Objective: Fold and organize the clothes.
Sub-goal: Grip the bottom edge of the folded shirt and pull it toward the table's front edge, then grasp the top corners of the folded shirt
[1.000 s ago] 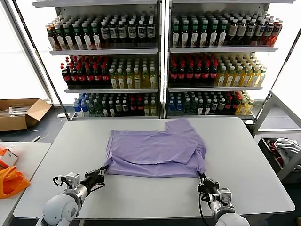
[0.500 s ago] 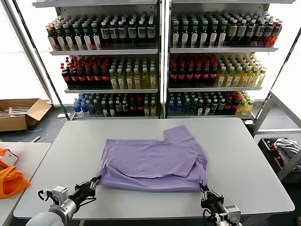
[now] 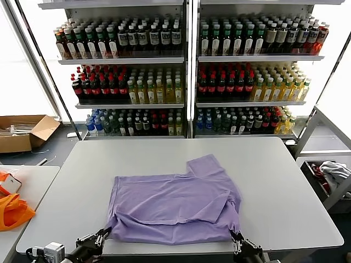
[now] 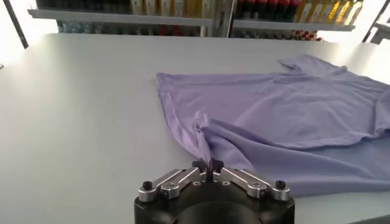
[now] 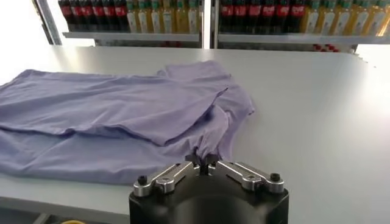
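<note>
The lavender T-shirt (image 3: 175, 205) lies folded over on the white table (image 3: 285, 181), its near hem at the front edge and one sleeve pointing to the far right. My left gripper (image 3: 98, 238) sits at the near left corner of the shirt, starting to let go of the hem, which the left wrist view shows rising from between the fingertips (image 4: 208, 164). At the near right corner, my right gripper (image 3: 238, 243) is letting go of the fabric too; in the right wrist view the cloth (image 5: 109, 103) bunches into the gripper (image 5: 203, 163). The print is hidden.
Tall shelves of drink bottles (image 3: 186, 71) stand behind the table. A cardboard box (image 3: 24, 131) is on the floor at the left, an orange bag (image 3: 13, 211) lies on a side table, and a bin with cloth (image 3: 329, 175) is at the right.
Both grippers have drawn back toward the table's near edge, dragging the T-shirt with them; the shirt now lies closer to me and flatter.
</note>
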Available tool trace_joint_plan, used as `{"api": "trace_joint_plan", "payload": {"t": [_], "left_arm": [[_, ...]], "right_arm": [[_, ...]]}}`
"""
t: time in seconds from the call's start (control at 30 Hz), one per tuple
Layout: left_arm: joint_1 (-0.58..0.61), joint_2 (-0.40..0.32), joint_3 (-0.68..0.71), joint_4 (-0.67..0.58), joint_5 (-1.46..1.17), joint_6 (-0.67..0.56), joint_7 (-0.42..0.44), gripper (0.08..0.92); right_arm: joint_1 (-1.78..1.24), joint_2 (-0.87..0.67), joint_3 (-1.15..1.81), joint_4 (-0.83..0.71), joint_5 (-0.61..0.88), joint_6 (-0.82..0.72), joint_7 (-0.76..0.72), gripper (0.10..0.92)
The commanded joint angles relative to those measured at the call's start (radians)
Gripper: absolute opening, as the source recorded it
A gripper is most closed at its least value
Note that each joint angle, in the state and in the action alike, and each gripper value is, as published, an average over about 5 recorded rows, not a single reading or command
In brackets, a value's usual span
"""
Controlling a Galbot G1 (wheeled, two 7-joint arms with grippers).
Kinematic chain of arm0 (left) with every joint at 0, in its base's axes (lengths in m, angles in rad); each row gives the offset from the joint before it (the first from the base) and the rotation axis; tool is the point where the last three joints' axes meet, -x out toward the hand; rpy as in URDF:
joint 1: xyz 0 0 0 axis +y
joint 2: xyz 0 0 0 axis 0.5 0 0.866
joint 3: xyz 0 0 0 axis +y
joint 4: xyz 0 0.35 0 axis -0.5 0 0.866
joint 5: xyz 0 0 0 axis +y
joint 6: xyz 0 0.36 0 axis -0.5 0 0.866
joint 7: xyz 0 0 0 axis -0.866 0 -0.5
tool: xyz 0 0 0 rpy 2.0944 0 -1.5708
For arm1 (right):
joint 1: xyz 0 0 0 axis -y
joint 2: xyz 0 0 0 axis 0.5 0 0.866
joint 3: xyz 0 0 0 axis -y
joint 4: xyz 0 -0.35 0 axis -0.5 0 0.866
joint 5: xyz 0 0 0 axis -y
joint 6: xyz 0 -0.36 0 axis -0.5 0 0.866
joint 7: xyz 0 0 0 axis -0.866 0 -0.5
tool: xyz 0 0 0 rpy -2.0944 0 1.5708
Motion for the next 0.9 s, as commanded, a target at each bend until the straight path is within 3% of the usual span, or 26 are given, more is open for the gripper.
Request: {"api": "trace_joint_plan", "payload": {"t": [0.03,0.17,0.33,0.5,0.67,0.9], "left_arm": [[0.023,0.03,-0.064,-0.04,-0.059,0.014,-0.004,0.292],[-0.029,0.064,-0.095,-0.012,-0.059,0.014,0.002,0.405],[-0.116,0.135,-0.126,0.039,-0.079,0.003,0.073,0.552],[-0.275,0.2,-0.046,0.148,-0.072,-0.013,0.158,0.69],[-0.463,0.232,0.092,0.292,-0.064,-0.025,0.217,0.807],[-0.694,0.262,0.277,0.507,-0.052,-0.058,0.257,0.822]], "right_arm": [[-0.009,0.002,0.043,0.03,0.013,-0.01,-0.015,0.384],[0.055,-0.017,0.134,0.01,0.02,-0.017,-0.068,0.505],[0.155,-0.119,0.244,-0.03,0.107,-0.044,-0.117,0.643],[0.399,-0.212,0.212,-0.157,0.151,-0.148,-0.134,0.781],[0.704,-0.226,0.086,-0.412,0.183,-0.14,-0.206,0.821],[1.025,-0.208,-0.133,-0.73,0.171,-0.124,-0.275,0.823]]}}
